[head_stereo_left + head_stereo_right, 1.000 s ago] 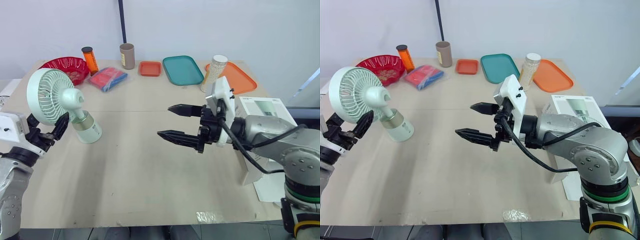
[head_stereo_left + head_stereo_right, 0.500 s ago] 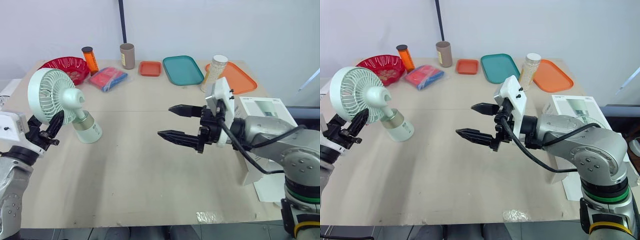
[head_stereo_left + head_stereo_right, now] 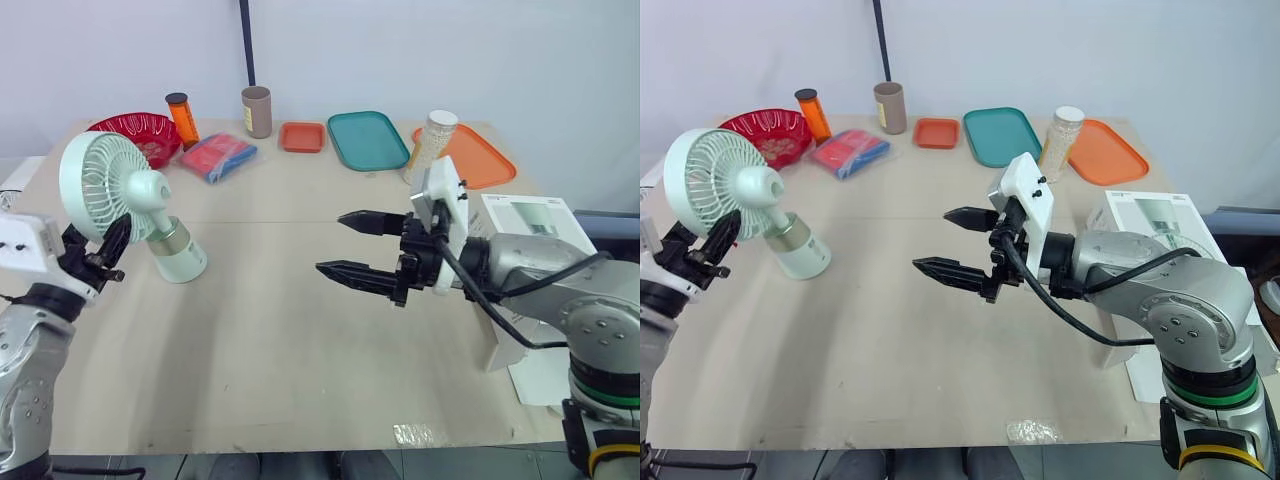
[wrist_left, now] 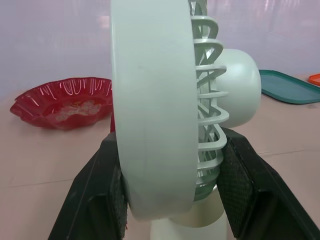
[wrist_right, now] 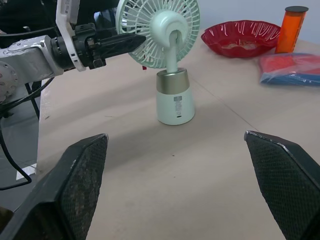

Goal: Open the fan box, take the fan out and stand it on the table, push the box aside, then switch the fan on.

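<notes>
A pale green desk fan stands upright on its base at the table's left side. My left gripper is shut on the fan's round head; in the left wrist view its black fingers press the cage from both sides. My right gripper hovers over the middle of the table, open wide, holding nothing and pointing toward the fan. The white fan box stands at the table's right edge, behind my right arm.
Along the back edge stand a red bowl, an orange bottle, a brown cup, a red and blue packet, a small orange tray, a teal tray, a jar and an orange tray.
My left gripper's fingers have drawn in from a wide spread onto the fan's head. The right arm has stayed where it was.
</notes>
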